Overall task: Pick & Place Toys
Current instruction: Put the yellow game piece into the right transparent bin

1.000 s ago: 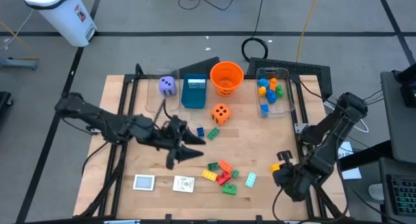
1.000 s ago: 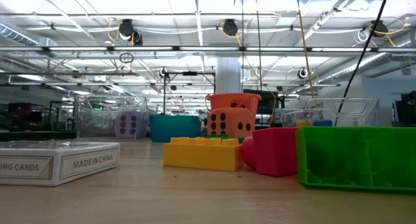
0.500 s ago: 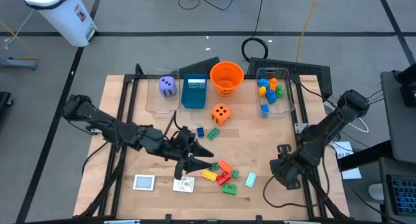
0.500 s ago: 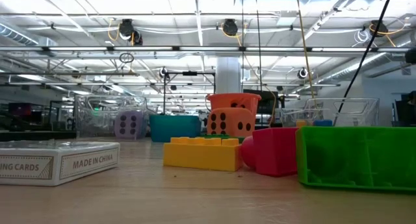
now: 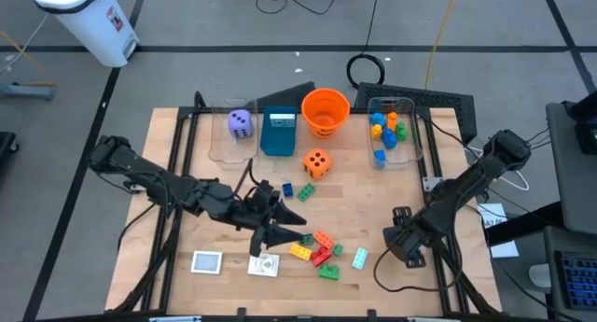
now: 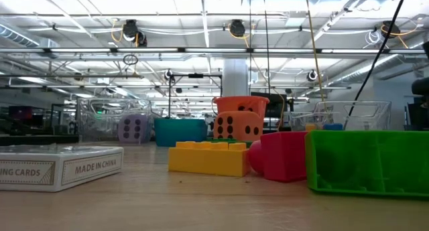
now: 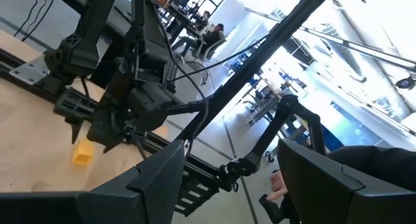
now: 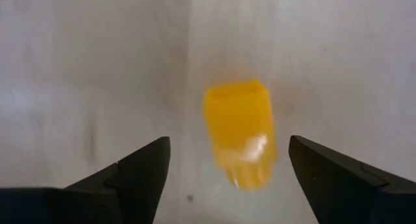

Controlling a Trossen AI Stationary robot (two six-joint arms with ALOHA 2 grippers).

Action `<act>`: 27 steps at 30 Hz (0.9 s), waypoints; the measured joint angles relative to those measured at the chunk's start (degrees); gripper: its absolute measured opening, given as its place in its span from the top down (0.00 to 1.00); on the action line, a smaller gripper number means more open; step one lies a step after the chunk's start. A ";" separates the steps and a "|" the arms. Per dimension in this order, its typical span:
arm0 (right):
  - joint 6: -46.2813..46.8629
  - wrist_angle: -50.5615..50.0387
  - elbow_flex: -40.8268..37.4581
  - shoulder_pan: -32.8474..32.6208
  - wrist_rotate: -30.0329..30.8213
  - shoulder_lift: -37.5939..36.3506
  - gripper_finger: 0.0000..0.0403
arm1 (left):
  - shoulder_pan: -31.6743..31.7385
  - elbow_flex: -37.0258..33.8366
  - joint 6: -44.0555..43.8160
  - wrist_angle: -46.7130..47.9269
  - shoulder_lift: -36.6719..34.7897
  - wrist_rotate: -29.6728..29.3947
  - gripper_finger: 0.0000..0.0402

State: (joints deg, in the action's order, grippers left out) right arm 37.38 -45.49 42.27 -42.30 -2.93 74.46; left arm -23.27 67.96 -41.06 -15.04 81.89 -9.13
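High view: far row holds four containers. Clear plastic bin (image 5: 232, 140) on the left has the purple die (image 5: 240, 122); teal box (image 5: 278, 133) beside it; orange bucket (image 5: 325, 111), contents not visible; right clear bin (image 5: 393, 132) has blue, orange and green bricks (image 5: 383, 127). Orange die (image 5: 317, 163) sits loose near the bucket. Left gripper (image 5: 277, 231) hovers by the mixed brick pile (image 5: 320, 250) — fingers part open, nothing held. Right gripper (image 8: 227, 178) spread wide over a small yellow plastic brick (image 8: 240, 131) at the right edge — not gripping it.
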 joint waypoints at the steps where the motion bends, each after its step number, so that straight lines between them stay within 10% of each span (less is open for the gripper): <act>1: 0.58 0.92 -0.62 0.00 0.15 0.02 0.24 | 0.00 0.00 0.02 -0.01 0.00 0.00 0.36; 20: 0.79 2.91 -1.46 0.39 5.92 0.07 0.66 | 0.42 0.00 -0.26 0.28 0.00 0.09 0.36; 27: 3.63 7.90 -1.46 0.82 5.91 0.09 0.67 | 0.42 0.00 -0.31 0.28 0.00 0.09 0.36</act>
State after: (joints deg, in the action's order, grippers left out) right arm 41.01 -37.58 40.82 -41.48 2.98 74.54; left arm -22.85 67.96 -41.36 -14.76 81.89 -9.04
